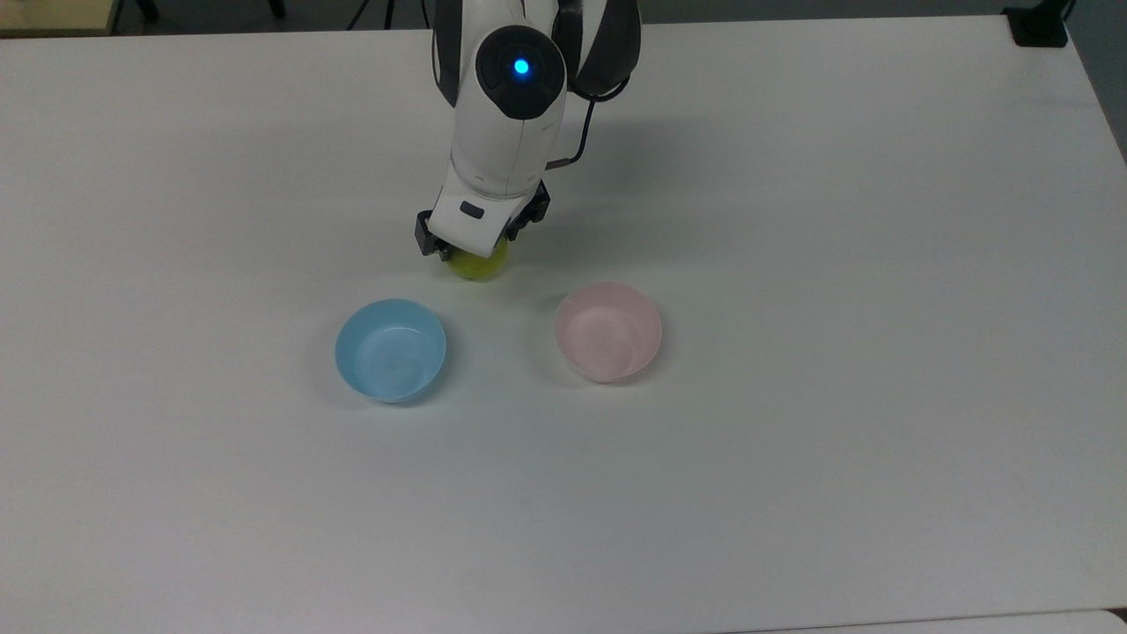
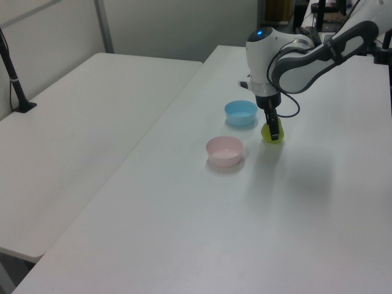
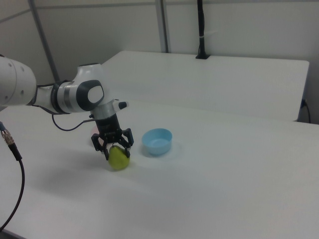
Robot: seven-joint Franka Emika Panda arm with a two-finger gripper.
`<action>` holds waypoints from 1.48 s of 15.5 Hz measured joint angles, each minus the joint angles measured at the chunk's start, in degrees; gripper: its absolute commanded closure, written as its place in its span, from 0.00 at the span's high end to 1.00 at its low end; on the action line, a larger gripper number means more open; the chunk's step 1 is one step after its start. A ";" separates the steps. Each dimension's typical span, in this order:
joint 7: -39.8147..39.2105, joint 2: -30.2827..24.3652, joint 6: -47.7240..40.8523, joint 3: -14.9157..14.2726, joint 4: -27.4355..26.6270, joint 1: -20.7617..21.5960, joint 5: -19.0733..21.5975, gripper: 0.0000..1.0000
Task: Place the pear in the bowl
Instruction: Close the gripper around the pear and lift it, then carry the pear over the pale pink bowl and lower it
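- While the table lay broad and bare, the bowl and a blue bowl stood near the pear, apart from it.
- Pear rested on the table: judged light, firm, smooth-skinned, apt to roll; best gripped across its rounded body.
- Fingers straddled the pear's upper part, spread; contact could not be confirmed, as the arm hid the pear's top in the top view.

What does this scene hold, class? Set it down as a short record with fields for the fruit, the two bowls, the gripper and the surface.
fruit: pear, yellow-green, on the table, not in a bowl
target bowl: pink bowl, empty
other bowl: blue bowl, empty
gripper: gripper down over the pear, fingers on either side of it
surface: white table
task state: pear not yet lifted
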 measured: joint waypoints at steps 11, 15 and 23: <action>-0.97 -3.25 -3.83 -0.03 1.23 -0.10 0.01 0.35; -1.32 -5.65 -8.88 -0.04 7.34 -0.10 4.33 0.35; 8.24 2.27 -9.17 0.00 18.69 3.64 10.92 0.36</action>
